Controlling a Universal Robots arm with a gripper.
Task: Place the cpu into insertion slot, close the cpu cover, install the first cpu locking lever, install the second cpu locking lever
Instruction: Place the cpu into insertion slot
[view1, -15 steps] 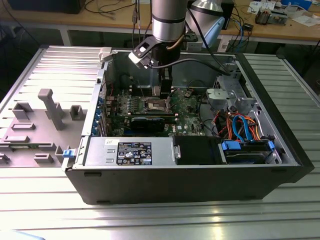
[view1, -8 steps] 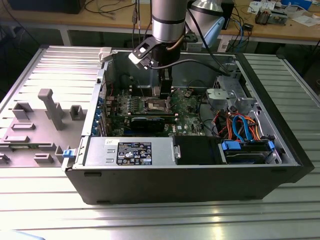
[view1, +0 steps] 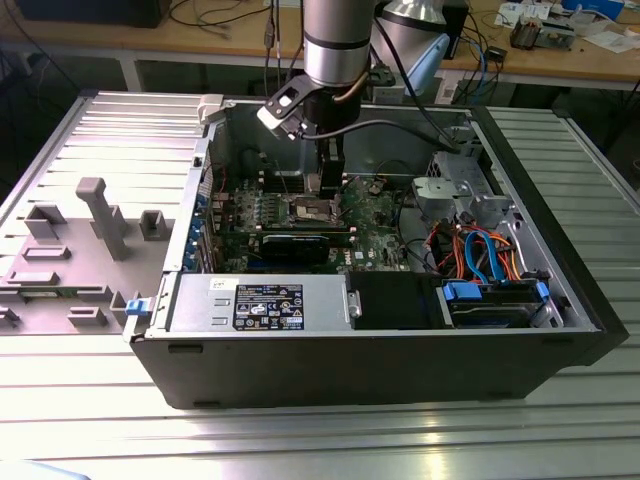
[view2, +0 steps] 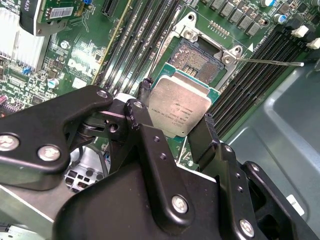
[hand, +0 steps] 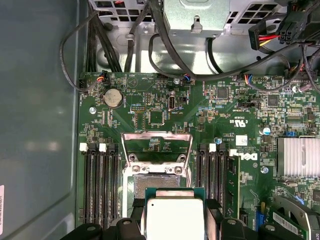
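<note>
1. At the exterior view's left, a pale grey plastic fixture tray (view1: 80, 250) lies on the ribbed metal table (view1: 320, 440), just beside the open black computer case (view1: 380, 370).
2. Lower left of centre in that frame, I see a grey power-supply box (view1: 260, 300) along the case's near wall.
3. At upper centre, my arm's black gripper (view1: 330, 185) reaches down over the green motherboard (view1: 375, 215).
4. In both wrist views the gripper (view2: 176, 106) (hand: 174, 212) is clamped on the cpu (view2: 180, 107) (hand: 174, 217), a small flat square chip with a silver-grey metal top. Its fingers (view2: 145, 90) press on opposite edges.
5. The cpu is not seated. It sits just beside the insertion slot (view2: 197, 57) (hand: 156, 182), a small square dark-rimmed socket whose contacts lie uncovered.
6. The cpu cover (hand: 157, 134), a thin silver-grey metal frame with a window, stands swung open beyond the slot.
7. Toward the exterior view's right, blue and orange cables (view1: 480, 250) loop inside the case.
</note>
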